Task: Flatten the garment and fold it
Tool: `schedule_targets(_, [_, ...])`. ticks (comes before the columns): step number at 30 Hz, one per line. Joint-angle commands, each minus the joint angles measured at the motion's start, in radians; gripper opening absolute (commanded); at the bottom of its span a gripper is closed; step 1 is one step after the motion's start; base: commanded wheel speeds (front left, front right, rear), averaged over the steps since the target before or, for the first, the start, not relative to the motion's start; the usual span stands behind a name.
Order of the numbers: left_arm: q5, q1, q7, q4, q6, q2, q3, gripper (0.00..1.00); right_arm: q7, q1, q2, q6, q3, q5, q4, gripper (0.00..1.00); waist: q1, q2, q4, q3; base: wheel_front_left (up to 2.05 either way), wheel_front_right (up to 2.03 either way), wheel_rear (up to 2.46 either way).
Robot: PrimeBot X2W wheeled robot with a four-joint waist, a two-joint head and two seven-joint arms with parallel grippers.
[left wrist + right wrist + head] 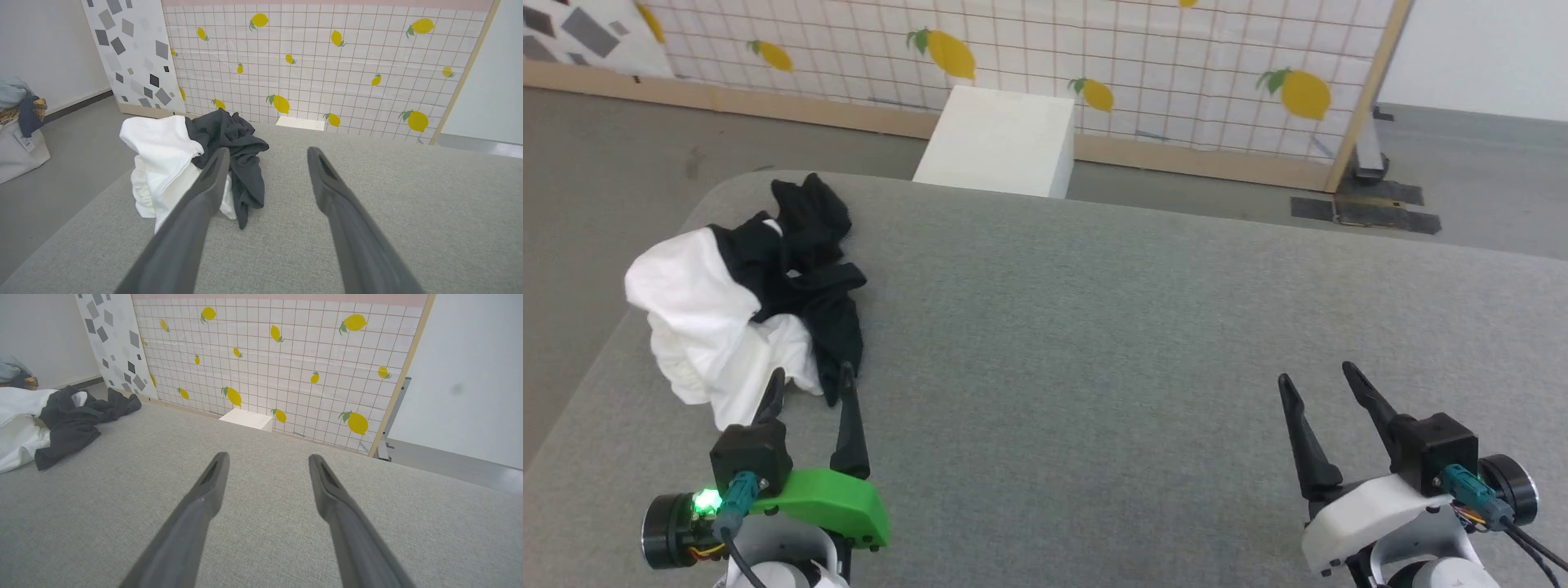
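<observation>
Sitting crumpled at the left of the head view, the garment (711, 318) bunches white and black on the grey surface (1094, 327). Left gripper (813, 371) is spread wide well above the table, short of the garment. Right gripper (1316, 374), lower right, is spread too, well apart. Bag tag (25, 142): too small to read.

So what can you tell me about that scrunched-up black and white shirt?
The shirt is a soft, crumpled heap, not flat at all. Part is white, part black; the black cloth bunches on the far side and trails down toward the robot. It rests on the grey fabric table, near its left edge. The left gripper is held well above the table, short of it, with open jaws; it isn't touching the cloth.
</observation>
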Motion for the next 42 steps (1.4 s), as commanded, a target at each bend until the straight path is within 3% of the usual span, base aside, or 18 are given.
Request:
schedule_targets(1, [-0.010,0.018,-0.010,-0.004,0.010,0.002,0.001,1.00,-0.007,-0.014,0.001,-0.001,0.004,0.010,0.004,1.00,-0.0001,0.0000,0.019,0.000,0.00,0.00,0.00])
schedule_targets(42, [-0.061,0.047,-0.095,0.012,0.068,-0.001,0.016,1.00,-0.050,-0.028,0.001,-0.001,0.049,0.040,0.043,1.00,-0.0001,0.0000,0.213,-0.014,0.00,0.00,0.00])
